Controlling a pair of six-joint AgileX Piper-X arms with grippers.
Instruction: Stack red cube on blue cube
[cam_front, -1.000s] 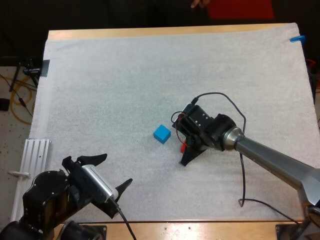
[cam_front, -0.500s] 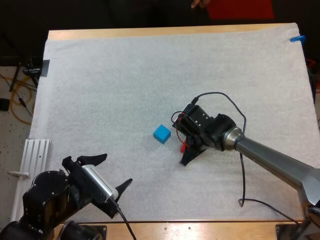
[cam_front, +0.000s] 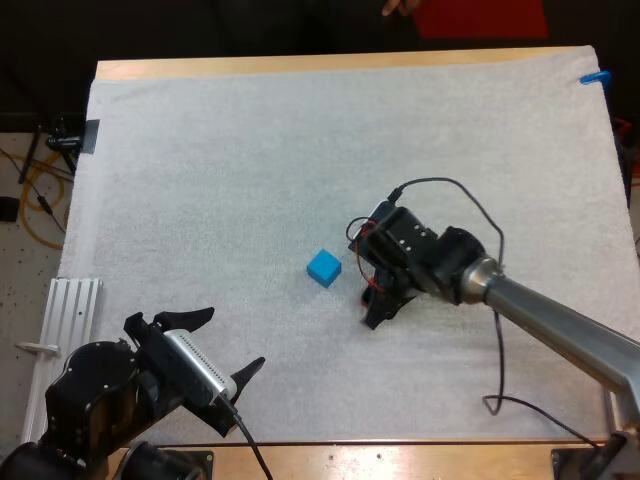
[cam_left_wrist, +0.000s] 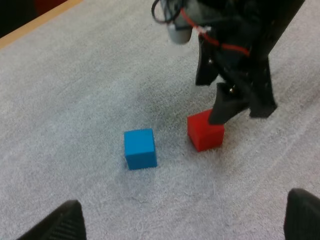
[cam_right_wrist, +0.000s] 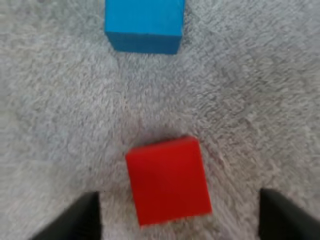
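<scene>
I'm holding my right gripper (cam_front: 372, 303) low over the red cube (cam_right_wrist: 167, 180), its fingers (cam_right_wrist: 75, 220) standing spread on either side of the cube and clear of it. The red cube is sitting flat on the white mat (cam_front: 250, 160), just beside the blue cube (cam_front: 323, 267), with a strip of bare mat showing between them; the stacking is not yet done. My left gripper (cam_front: 230, 342) is hovering by the mat's near edge, well apart from both cubes, its fingers spread wide and gripping nothing
</scene>
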